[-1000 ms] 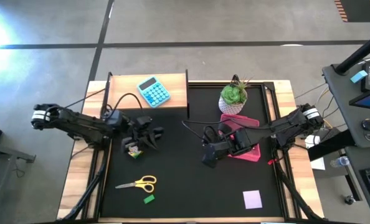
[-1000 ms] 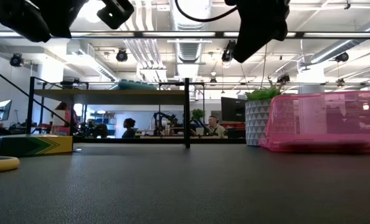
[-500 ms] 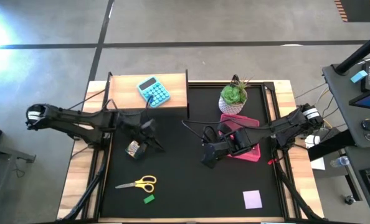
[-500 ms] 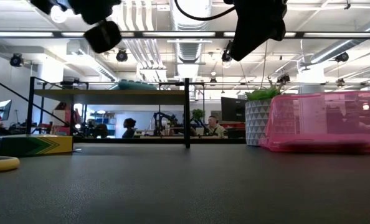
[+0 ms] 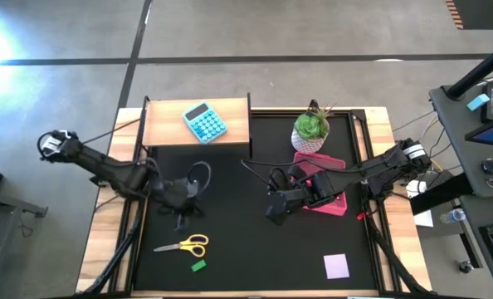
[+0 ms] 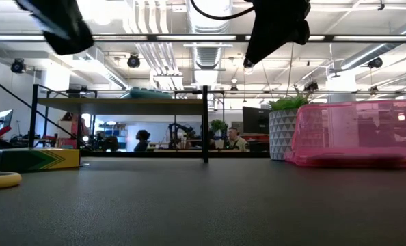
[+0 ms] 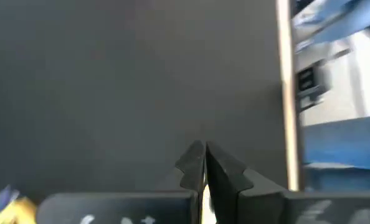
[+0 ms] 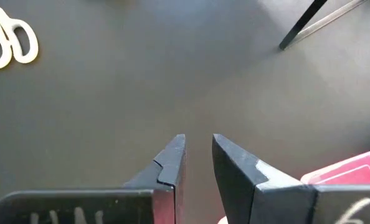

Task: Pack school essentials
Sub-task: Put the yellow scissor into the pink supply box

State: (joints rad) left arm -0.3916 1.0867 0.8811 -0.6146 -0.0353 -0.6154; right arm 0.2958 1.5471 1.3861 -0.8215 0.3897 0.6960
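The yellow-green crayon box (image 6: 32,158) lies flat on the black mat; my left arm hides it in the high view. My left gripper (image 7: 204,155) hangs above the mat close to the box, shut and empty; it also shows in the high view (image 5: 180,208). The yellow-handled scissors (image 5: 184,245) and the small green eraser (image 5: 198,266) lie near the front edge. The lilac notepad (image 5: 336,266) lies at the front right. My right gripper (image 8: 197,146) is slightly open and empty above the mat's middle, next to the pink box (image 5: 323,189).
A light-blue calculator (image 5: 205,122) lies on a wooden shelf at the back left. A green plant in a white pot (image 5: 311,129) stands at the back, just behind the pink box. Bare mat lies between the two grippers.
My left gripper has moved toward the table's near and left edges and now hangs over the crayon box, hiding it in the high view. The box has stayed in place on the mat. My right gripper has kept still.
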